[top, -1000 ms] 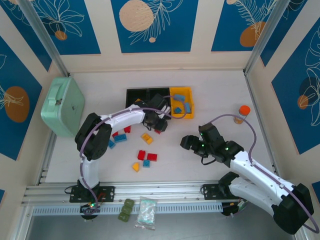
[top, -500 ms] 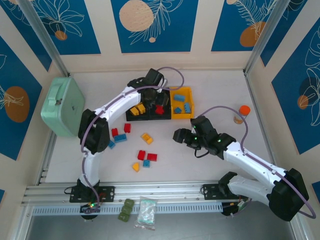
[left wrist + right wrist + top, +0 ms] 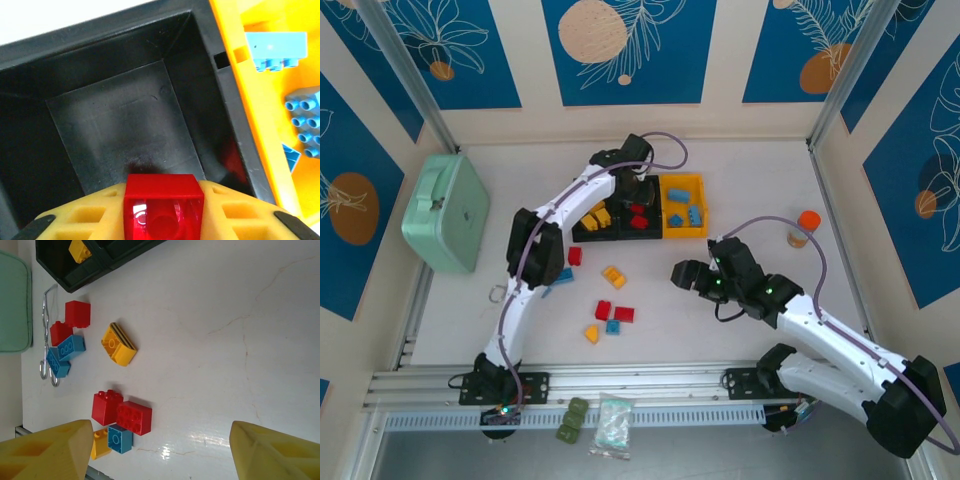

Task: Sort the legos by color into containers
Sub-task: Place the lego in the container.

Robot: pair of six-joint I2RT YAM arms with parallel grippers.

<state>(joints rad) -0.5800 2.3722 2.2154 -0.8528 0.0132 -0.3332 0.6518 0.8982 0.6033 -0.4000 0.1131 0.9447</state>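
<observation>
— Tabletop (image 3: 770,170) first, pale and a bit cracked; the mint green case (image 3: 445,210) sits at its left side, the biggest thing on it.
— And the arms?
— Left arm (image 3: 565,205) reaches out over the containers (image 3: 685,190), three bins joined in a row at the far middle; the right arm (image 3: 820,335) bends in toward the centre of the table.
— Holding anything?
— The left gripper (image 3: 640,190) is pinched on a red brick (image 3: 163,202), above the black bin just beside the yellow one; the right gripper (image 3: 160,452) has its fingers spread wide, nothing between them, over bare table.
— What's in the bins?
— Blue bricks (image 3: 277,49) lie in the yellow bin; red ones (image 3: 639,218) in the middle black bin; yellow ones (image 3: 597,215) in the left black bin.
— And the others?
— Loose legos (image 3: 122,412) lie on the table near the right gripper; reds, blues and yellows, some touching.
</observation>
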